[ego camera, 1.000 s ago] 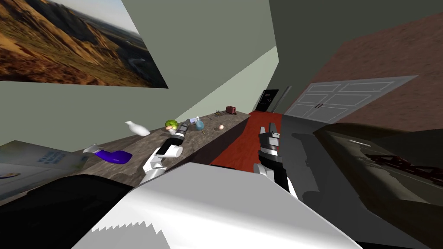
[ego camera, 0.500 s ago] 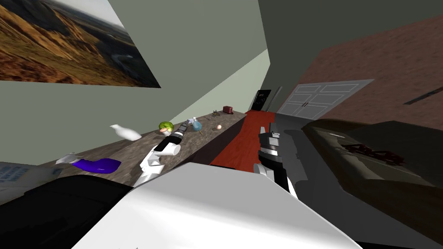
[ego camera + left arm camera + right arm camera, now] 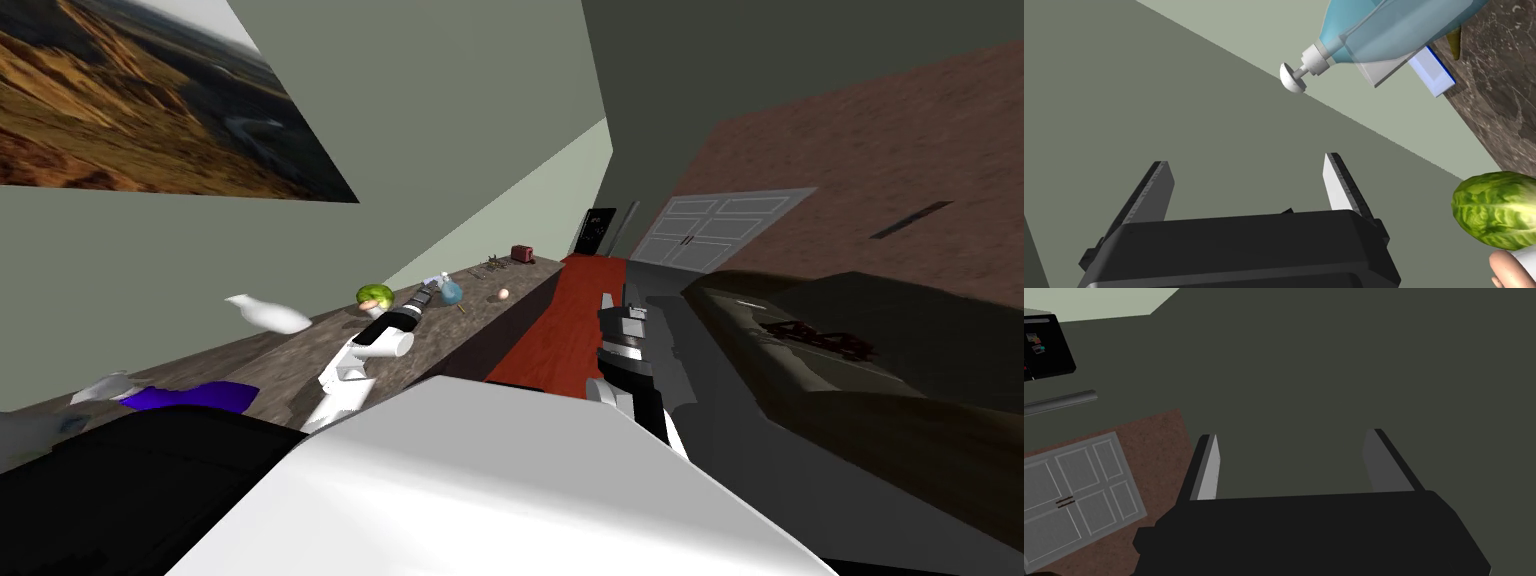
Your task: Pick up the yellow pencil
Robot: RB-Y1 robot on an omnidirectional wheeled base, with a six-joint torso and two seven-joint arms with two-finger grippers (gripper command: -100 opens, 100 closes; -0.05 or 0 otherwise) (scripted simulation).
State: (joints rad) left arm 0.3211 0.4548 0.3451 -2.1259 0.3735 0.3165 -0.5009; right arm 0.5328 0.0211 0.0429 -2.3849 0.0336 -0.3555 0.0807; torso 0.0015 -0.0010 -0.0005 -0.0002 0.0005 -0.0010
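Yellow pencil (image 3: 461, 309): a small yellow sliver is seen lying on the brown mottled surface (image 3: 300, 352), just beside the blue bottle (image 3: 451, 291). In the left wrist view a dull yellow tip (image 3: 1454, 42) is made out at the bottle's base.
Left hand (image 3: 428, 290): released, with fingers wide apart and nothing between them. It is held above the surface between the lettuce (image 3: 375, 296) and the bottle, and is aimed at the wall, not the pencil.
Right hand (image 3: 628, 296): released and empty, held over the floor well apart from the surface.
Step in hand: judged to be the approach, since the pencil is not yet framed by the fingers.
Doing it well: the left hand is best tipped down and carried past the bottle's pump head. The fingers are best set across the shaft and closed low, as a thin shaft is likely to roll.
Containers: the blue bottle is translucent and pump-topped, and its fill cannot be told. A white bottle (image 3: 268, 315) lies on its side, and a purple bottle (image 3: 190, 396) lies at the near end. The contents of both are hidden.
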